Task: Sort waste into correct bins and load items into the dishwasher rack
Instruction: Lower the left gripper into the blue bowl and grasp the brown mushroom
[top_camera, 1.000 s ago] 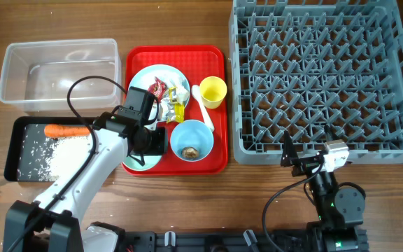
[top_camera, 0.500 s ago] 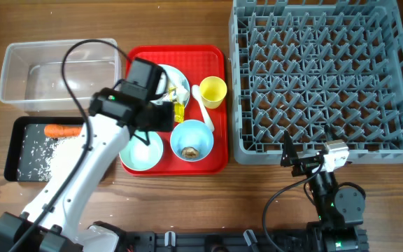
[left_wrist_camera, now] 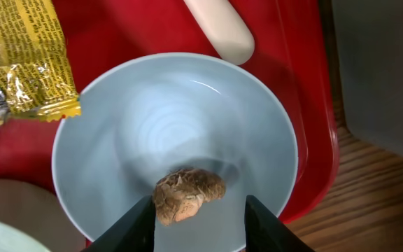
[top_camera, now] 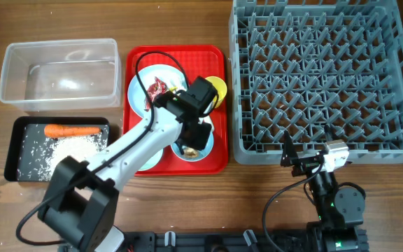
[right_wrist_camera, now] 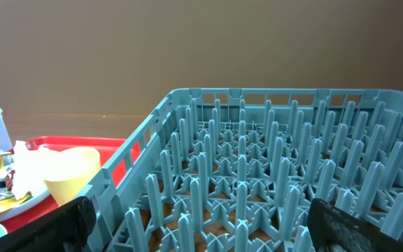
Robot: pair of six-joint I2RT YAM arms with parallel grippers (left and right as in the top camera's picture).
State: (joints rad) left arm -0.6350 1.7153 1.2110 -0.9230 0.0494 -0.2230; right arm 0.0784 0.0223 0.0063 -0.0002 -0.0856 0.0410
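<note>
My left gripper is open, its jaws above the light blue bowl and the small brown food lump, and not closed on it. In the left wrist view my gripper shows at the bottom edge. A yellow wrapper and the white spoon lie beside the bowl on the red tray. The plate holds a red wrapper. The carrot and rice lie in the black tray. My right gripper is open and empty at the rack's front edge.
The clear tub stands at the back left. The grey dishwasher rack fills the right side and shows in the right wrist view. The yellow cup is partly hidden by my left wrist. My arm partly covers the pale green bowl.
My left arm has swung right from over the pale green bowl to the light blue bowl. The right arm has not moved.
</note>
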